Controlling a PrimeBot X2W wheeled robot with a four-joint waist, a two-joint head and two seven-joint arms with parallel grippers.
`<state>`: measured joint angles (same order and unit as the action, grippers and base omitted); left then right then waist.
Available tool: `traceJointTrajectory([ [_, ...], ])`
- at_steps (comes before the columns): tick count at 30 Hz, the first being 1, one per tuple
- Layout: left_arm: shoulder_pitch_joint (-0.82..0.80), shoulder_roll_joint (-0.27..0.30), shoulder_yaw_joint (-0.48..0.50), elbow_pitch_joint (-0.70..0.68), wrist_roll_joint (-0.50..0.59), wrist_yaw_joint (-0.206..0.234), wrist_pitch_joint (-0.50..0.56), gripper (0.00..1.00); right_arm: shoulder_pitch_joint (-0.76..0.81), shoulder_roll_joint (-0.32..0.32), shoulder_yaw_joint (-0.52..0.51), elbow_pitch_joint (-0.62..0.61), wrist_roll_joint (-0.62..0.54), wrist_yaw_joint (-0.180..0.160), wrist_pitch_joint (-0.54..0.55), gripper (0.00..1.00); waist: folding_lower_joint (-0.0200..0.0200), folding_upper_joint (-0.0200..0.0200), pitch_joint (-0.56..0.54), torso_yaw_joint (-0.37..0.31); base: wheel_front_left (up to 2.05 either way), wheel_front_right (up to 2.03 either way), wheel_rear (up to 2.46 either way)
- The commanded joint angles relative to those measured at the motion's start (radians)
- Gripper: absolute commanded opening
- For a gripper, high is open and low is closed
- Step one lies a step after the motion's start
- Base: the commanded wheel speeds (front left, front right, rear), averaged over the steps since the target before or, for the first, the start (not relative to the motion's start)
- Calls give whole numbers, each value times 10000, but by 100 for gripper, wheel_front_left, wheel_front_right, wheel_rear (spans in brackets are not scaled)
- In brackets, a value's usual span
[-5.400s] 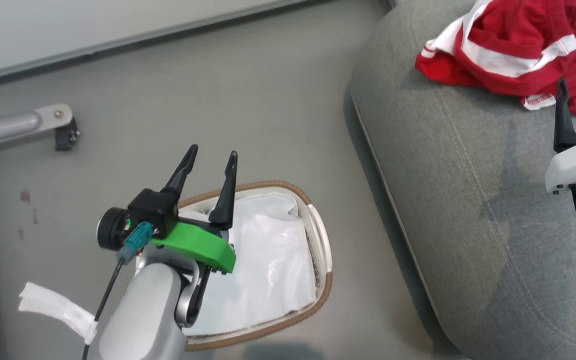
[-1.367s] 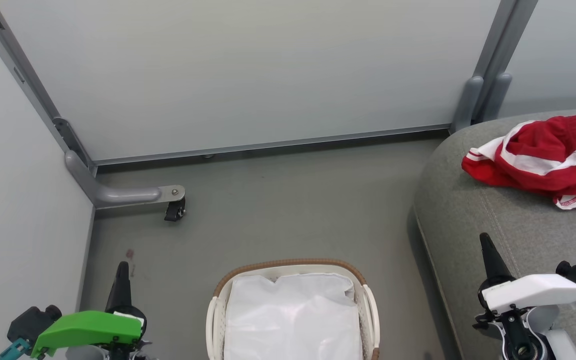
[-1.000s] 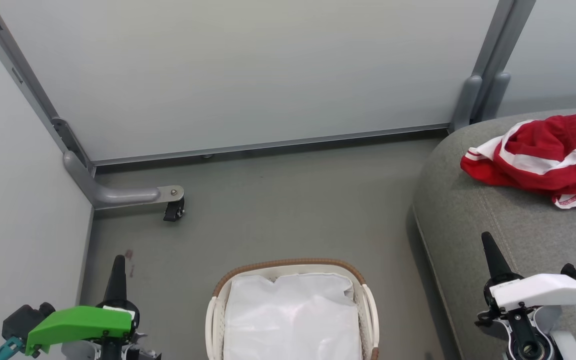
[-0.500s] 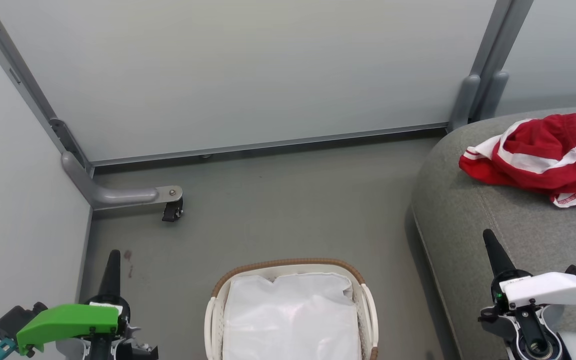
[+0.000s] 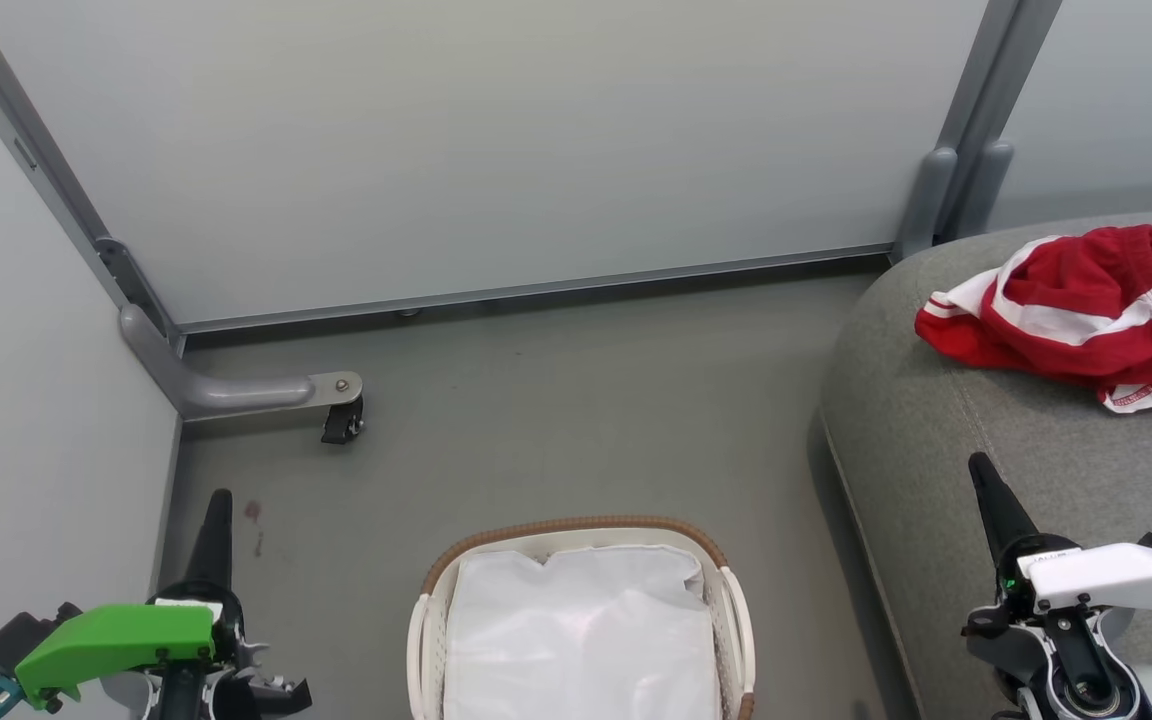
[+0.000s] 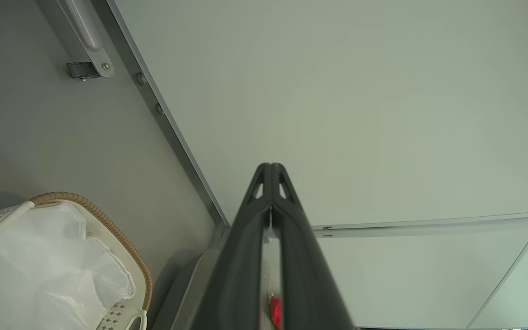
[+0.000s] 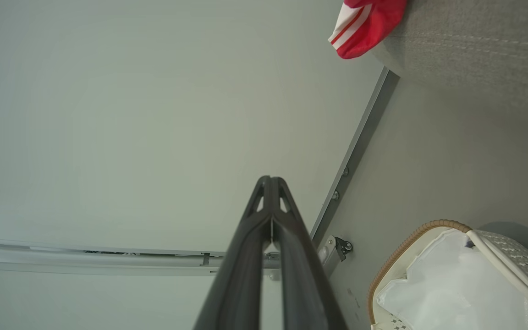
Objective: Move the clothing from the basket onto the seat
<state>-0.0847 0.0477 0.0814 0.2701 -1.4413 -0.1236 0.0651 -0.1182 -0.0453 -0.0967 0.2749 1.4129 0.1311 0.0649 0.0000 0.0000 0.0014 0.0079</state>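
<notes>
Arms back at rest, off the basket; my L gripper [image 5: 219, 500] & R gripper [image 5: 981, 468] now closed, empty. Red sportswear [image 5: 1086, 270]: soft, light; I'd pinch a fold.

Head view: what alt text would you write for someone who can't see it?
Red-and-white clothing lies on a grey sofa at right; the white basket on the floor shows a white liner inside. The left gripper and right gripper, both shut, sit at the bottom corners.
</notes>
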Motion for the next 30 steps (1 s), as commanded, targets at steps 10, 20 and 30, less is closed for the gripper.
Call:
traceJointTrajectory([
  [10,-254,41,176,-159,-805,-80,234,0,106,-68,-105,-194,923,-5,241,0,0,0,6,-31,0,0,0],
  [20,-289,44,301,-240,-1408,-100,423,0,129,-74,-162,-282,1635,-6,432,0,0,0,13,-60,0,0,0],
  [30,-289,46,355,-264,-1732,-100,532,0,149,-78,-193,-333,2015,-7,528,0,0,0,16,-79,0,0,0],
])
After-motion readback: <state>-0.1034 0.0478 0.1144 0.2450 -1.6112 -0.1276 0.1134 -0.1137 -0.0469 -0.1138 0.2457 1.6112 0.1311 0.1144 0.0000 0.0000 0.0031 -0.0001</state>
